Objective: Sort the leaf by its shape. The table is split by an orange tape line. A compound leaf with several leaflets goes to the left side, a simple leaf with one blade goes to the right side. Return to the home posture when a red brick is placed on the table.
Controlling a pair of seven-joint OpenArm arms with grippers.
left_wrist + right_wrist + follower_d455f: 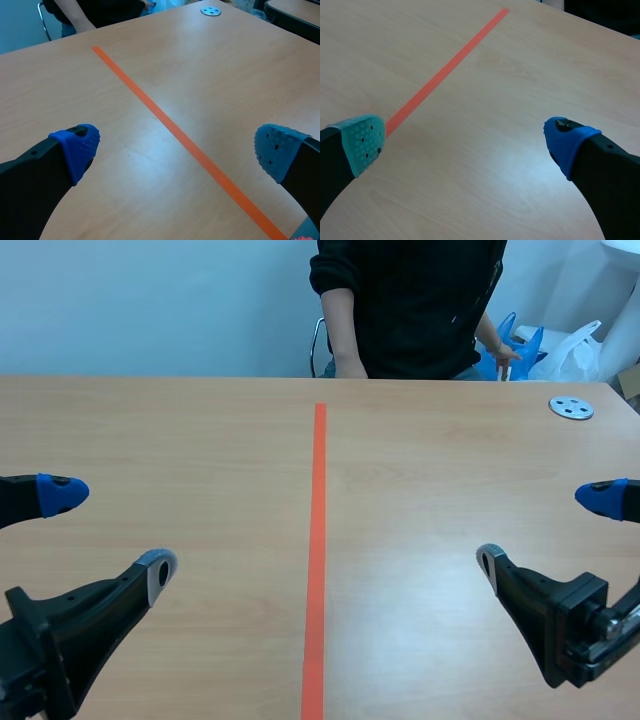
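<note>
No leaf and no red brick show in any view. My left gripper [105,535] hangs open low at the left side of the table, nothing between its fingers; in its own wrist view the left gripper [177,152] stands over bare wood and the orange tape line [165,122]. Low on the other side, my right gripper [550,530] is open and holds nothing; the right gripper [462,137] frames bare wood in its wrist view. The orange tape line [317,550] runs down the table's middle.
A person in a dark top [410,300] sits at the far edge of the table [200,440]. A small round metal disc with holes [571,408] lies at the far right. Blue and white bags [545,345] sit behind the table.
</note>
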